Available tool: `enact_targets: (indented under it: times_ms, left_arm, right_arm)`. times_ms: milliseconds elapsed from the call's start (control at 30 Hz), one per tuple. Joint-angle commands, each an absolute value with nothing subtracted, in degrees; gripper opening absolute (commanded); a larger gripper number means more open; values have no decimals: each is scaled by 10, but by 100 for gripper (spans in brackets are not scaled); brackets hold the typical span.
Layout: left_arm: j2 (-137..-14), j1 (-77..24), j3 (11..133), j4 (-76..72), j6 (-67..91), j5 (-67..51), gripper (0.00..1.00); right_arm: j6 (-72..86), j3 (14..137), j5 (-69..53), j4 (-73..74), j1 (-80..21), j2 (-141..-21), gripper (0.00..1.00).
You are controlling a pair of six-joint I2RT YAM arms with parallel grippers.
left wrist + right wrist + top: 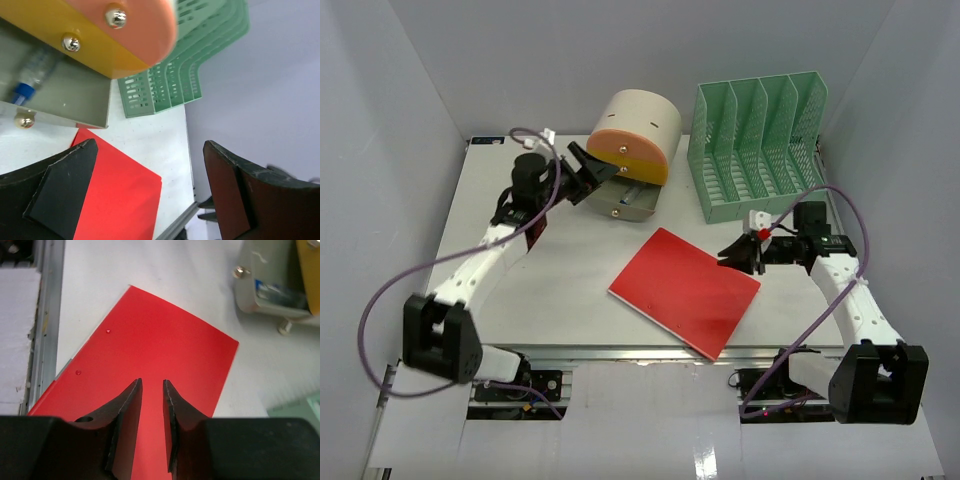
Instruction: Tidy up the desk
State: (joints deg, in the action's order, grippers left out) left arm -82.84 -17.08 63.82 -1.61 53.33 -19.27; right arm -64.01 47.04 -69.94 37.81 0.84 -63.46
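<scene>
— Where does the desk (565, 275) sit in all this?

— It's the white tabletop under everything, with the arm bases at its near edge, where a metal rail (620, 352) runs along the front.

— And what's on it?

— A red folder (686, 290) lies flat, right of centre and turned at an angle, with one corner close to the rail. A green file rack (757, 150) stands upright at the far right corner, its slots facing up. Left of it and apart from it, at the far middle, is a small round-topped chest of drawers: beige curved cover, peach and yellow front, grey bottom drawer open.

— Anything in the open drawer?

— The left wrist view shows a clear item with a blue end (27, 82) lying in it; I can't tell what it is.

— How is the left gripper (590, 172)?

— Released, jaws spread wide with nothing between them. It is just beside the chest's front, and I can't tell whether it touches.

— The right gripper (151, 385)?

— Its fingers (127, 410) are only barely parted, with a thin slit showing red through it, and they grasp nothing. It is over the folder's right part; it isn't touching the folder
</scene>
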Motion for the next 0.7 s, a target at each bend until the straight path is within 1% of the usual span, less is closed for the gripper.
enact_targets:
  times_ms: [0, 67, 133, 200, 267, 333, 467, 533, 667]
  left_arm:
    - [-637, -131, 512, -11, 401, -154, 98]
    - [-551, -115, 464, 5, 362, -153, 98]
    - [-502, -109, 450, 53, 289, -143, 98]
    - [-432, -109, 436, 90, 236, -107, 98]
    - [-393, -108, 409, 118, 189, -72, 98]
    - [-349, -108, 388, 131, 167, -46, 98]
    - [-323, -108, 355, 144, 151, -41, 98]
    - [-322, -108, 361, 150, 147, -34, 98]
    - [-326, -108, 362, 146, 141, -19, 98]
  right_arm:
    - [-721, 556, -585, 403, -148, -685, 28]
    - [-674, 577, -495, 340, -238, -722, 27]
    - [-608, 604, -395, 268, -312, -778, 23]
    - [-579, 695, -331, 262, -362, -849, 20]
    - [-551, 765, -280, 277, -408, -943, 16]
    - [-531, 854, -243, 279, -435, -1003, 15]
    - [-462, 952, -154, 268, -475, -1122, 16]
    - [-441, 1003, -121, 265, -485, -1174, 18]
    - [-399, 1031, -40, 230, -497, -1232, 22]
